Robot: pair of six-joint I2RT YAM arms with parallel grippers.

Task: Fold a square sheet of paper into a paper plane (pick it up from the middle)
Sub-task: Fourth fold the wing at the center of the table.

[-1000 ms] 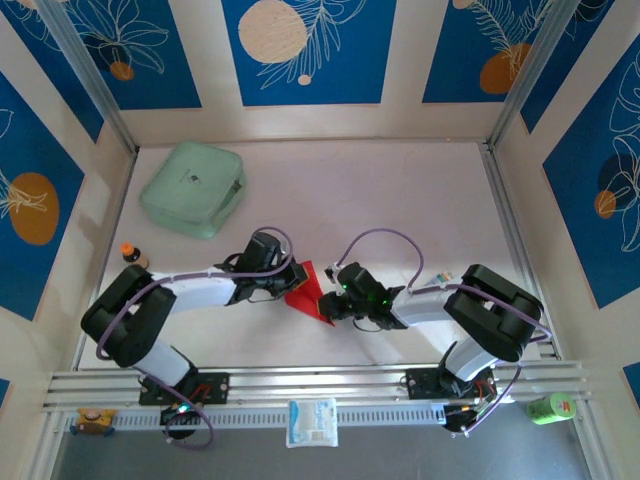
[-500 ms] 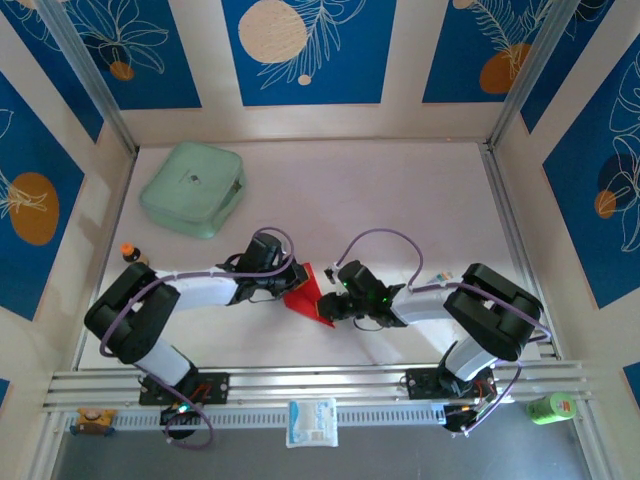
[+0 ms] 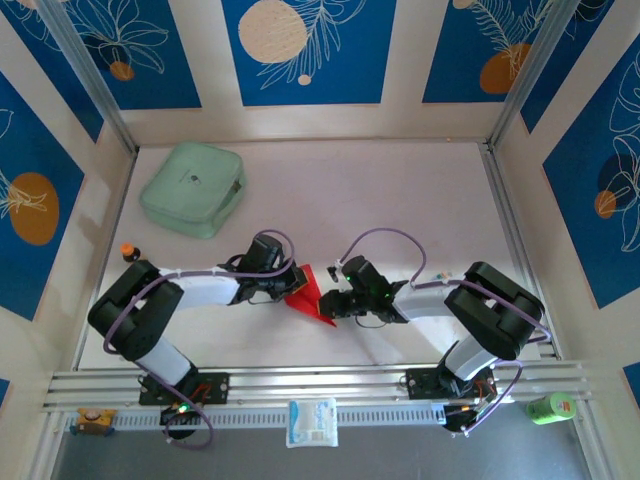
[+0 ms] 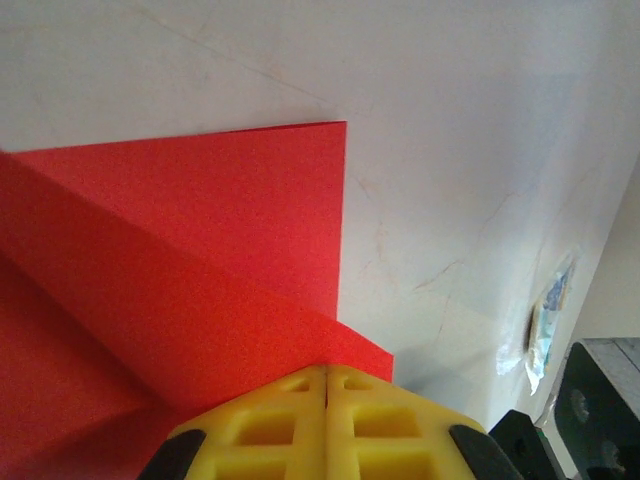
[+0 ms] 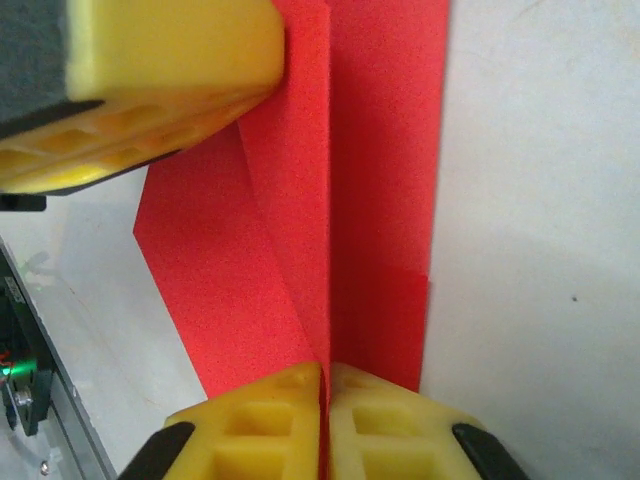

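Note:
The square sheet of paper (image 3: 312,296) is bright red and partly folded, with a raised centre crease, and it sits at mid-table between both arms. In the right wrist view my right gripper (image 5: 325,372) is shut on the paper (image 5: 370,200), and a sliver of the crease shows between its yellow fingers. Seen from above, that gripper (image 3: 335,303) sits at the sheet's right end. My left gripper (image 3: 290,288) is at the left end. Its jaws (image 4: 326,372) are shut, with the tips against the paper (image 4: 200,260) and no red between them. Its fingers (image 5: 170,60) cover the sheet's left edge.
A mint-green case (image 3: 193,188) lies at the back left. A small orange-capped bottle (image 3: 128,251) stands by the left wall. A white packet (image 3: 311,421) rests on the front rail, and a green can (image 3: 553,407) lies at the front right.
The right wrist has shifted slightly to the right and the paper has settled a little toward it. The left arm has barely moved.

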